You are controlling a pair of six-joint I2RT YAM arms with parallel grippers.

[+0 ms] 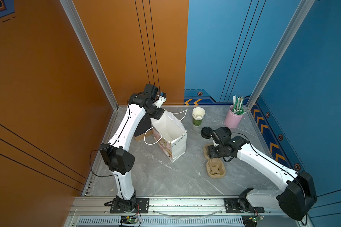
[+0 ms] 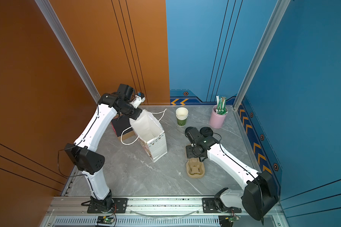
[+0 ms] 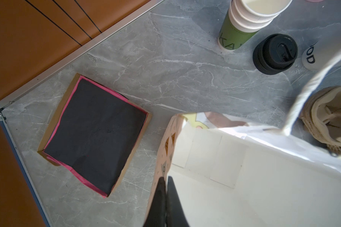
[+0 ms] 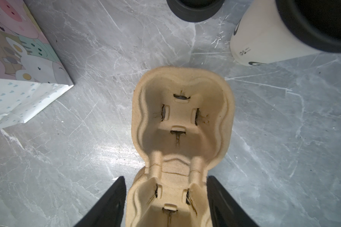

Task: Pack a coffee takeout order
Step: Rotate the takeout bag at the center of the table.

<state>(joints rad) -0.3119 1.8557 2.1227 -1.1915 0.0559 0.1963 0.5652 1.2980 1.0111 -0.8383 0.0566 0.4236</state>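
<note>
The whitish cup (image 4: pixel 264 39) with its black lid (image 2: pixel 206 130) stands on the table just beyond my right wrist. The black napkin (image 3: pixel 95 133) lies on top of pink ones in a shallow cardboard tray. White-wrapped straws (image 1: pixel 234 101) stick out of a pink holder (image 1: pixel 233 119). The left gripper (image 3: pixel 166 180) is shut on the rim of the open paper bag (image 1: pixel 171 133), one finger inside the wall and one outside. Over the brown pulp cup carrier (image 4: pixel 182 118) hangs the right gripper (image 4: pixel 165 178), open, a finger on each side of it.
A stack of lidless cups (image 1: pixel 198 116) with a green bottom cup stands at the back. A stack of loose black lids (image 3: pixel 274 53) sits between it and the lidded cup. The bag's cord handles (image 1: pixel 146 137) hang outward. Walls close the back and both sides.
</note>
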